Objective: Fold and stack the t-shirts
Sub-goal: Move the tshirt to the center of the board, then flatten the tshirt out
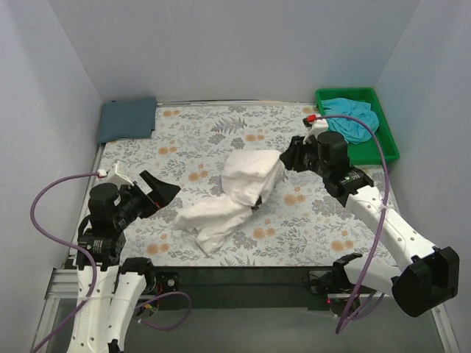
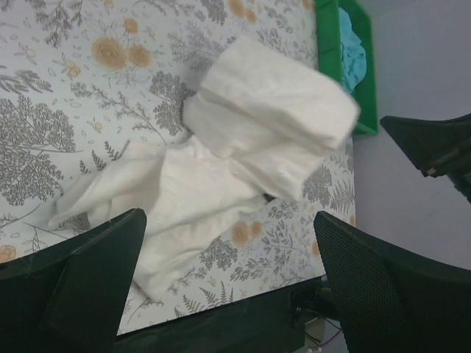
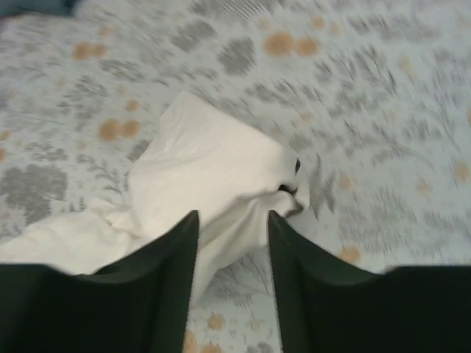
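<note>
The cream-white t-shirt (image 1: 237, 193) lies bunched in the middle of the floral cover, its upper part raised in a hump with a bit of black print at the edge. It also shows in the left wrist view (image 2: 243, 147) and the right wrist view (image 3: 206, 169). My right gripper (image 1: 288, 156) is at the hump's right end, jaws partly apart, with the cloth edge at its fingertips (image 3: 190, 220). My left gripper (image 1: 158, 193) is wide open and empty, left of the shirt's low end. The slate blue-grey t-shirt (image 1: 127, 119) lies folded at the back left. The turquoise t-shirt (image 1: 352, 118) is in the green bin.
The green bin (image 1: 383, 151) stands at the back right corner, also in the left wrist view (image 2: 327, 44). White walls close in three sides. The table's black front edge (image 1: 243, 276) runs just below the shirt.
</note>
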Robot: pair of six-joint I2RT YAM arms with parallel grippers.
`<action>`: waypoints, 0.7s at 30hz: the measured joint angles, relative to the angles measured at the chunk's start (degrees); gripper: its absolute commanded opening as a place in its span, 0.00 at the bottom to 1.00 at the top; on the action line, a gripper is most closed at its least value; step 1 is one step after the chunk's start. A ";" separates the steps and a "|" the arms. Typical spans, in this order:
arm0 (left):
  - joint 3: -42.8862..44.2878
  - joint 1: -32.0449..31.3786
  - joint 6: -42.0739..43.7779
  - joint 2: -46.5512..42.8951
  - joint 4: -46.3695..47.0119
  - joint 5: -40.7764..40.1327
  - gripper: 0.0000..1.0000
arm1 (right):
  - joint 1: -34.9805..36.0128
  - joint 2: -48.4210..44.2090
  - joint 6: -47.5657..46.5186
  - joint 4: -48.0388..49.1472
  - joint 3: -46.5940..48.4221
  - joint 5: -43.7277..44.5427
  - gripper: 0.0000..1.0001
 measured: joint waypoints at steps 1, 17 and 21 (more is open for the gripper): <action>-0.76 0.00 -0.22 0.63 0.15 0.72 0.91 | -0.81 0.57 0.24 -3.28 -1.86 3.37 0.56; -16.02 -4.48 -5.44 9.03 9.35 9.49 0.86 | 1.86 2.29 -3.65 -17.73 -5.86 -1.53 0.68; -19.32 -8.76 -6.21 12.09 11.41 8.24 0.86 | 2.62 2.12 -4.33 -18.32 -8.55 -3.89 0.68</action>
